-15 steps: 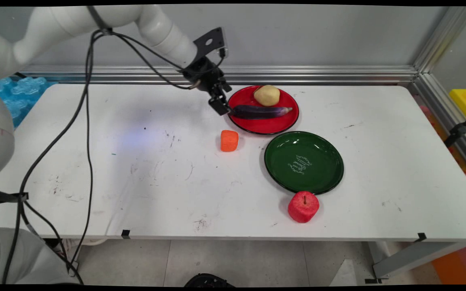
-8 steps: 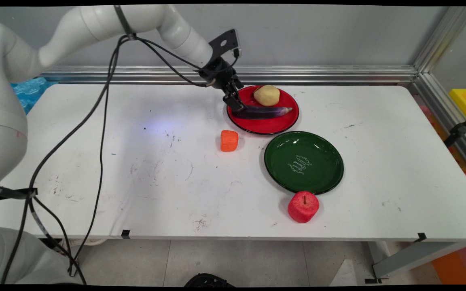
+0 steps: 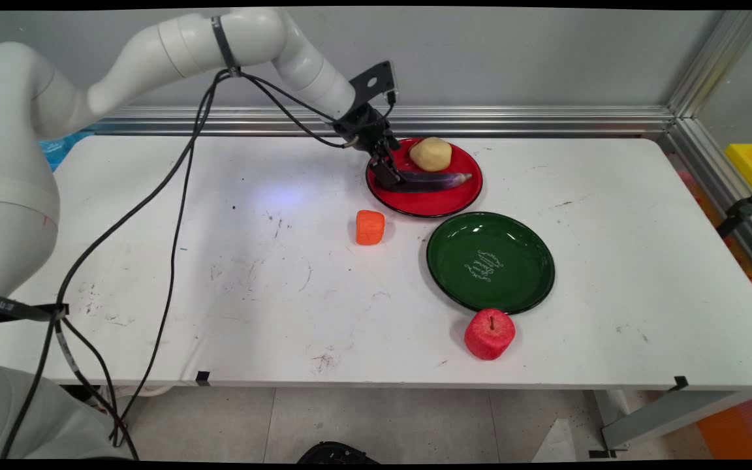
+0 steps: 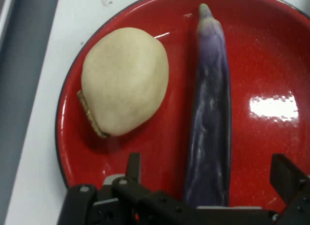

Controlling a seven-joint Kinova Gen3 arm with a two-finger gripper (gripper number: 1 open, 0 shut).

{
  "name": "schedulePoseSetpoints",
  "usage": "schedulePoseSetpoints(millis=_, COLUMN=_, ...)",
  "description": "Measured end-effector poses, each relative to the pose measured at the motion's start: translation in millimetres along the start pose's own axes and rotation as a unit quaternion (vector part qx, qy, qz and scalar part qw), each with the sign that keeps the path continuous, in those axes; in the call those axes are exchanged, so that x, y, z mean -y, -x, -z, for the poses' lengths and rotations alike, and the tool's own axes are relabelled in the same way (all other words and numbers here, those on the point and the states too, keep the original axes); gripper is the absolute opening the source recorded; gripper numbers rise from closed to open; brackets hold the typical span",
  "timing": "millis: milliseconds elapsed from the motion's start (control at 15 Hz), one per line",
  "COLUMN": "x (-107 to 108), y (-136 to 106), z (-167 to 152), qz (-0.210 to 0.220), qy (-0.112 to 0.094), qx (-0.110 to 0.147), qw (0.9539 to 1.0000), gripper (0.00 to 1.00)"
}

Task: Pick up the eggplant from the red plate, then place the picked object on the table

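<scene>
A: Position of the black two-finger gripper (image 4: 208, 179) to be recorded.

B: It is lowered over the left rim of the round glossy red plate (image 3: 428, 203). The fingers (image 4: 133, 168) are spread wide, one on either side of the long, slender purple eggplant (image 4: 209, 118). No contact with it can be made out.

A: Orientation of the eggplant?

B: In the hand view its long axis is seen running straight away from the gripper, blunt end between the jaws, tapered tip far off. In the main view it is laid left to right across the plate, so the fingers are set across the axis, not along it.

A: Surfaces?

B: The eggplant's skin is noted as smooth, faintly streaked and slightly shiny, the body nearly cylindrical. Beside it on the same plate, apart from it, a pale yellow rounded potato (image 4: 123, 82) with a matt, speckled surface is seen. The plate's enamel is marked by a bright highlight.

A: Remaining items?

B: On the scuffed white table (image 3: 154, 261): an orange carrot chunk (image 3: 369, 227) near the red plate, a round dark green plate (image 3: 490, 262) with white lettering, and a red apple (image 3: 489, 333) just at its near rim.
</scene>
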State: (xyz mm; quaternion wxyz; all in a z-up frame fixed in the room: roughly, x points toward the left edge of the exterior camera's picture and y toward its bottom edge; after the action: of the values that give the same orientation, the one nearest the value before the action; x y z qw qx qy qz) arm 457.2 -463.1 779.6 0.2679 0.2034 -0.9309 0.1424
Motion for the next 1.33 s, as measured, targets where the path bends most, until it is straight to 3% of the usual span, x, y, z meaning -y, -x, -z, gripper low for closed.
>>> schedulePoseSetpoints(millis=600, x=1.0, y=3.4, z=-28.5, qz=-0.002, qy=0.013, qx=-0.005, qw=0.9999, gripper=1.0)
schedulePoseSetpoints(millis=667, x=0.9, y=4.0, z=-30.9, qz=-0.002, qy=0.014, qx=-0.005, qw=0.9999, gripper=0.0)
schedulePoseSetpoints(millis=1333, x=-2.9, y=3.4, z=-42.5, qz=-0.002, qy=0.024, qx=-0.009, qw=0.9997, gripper=0.0)
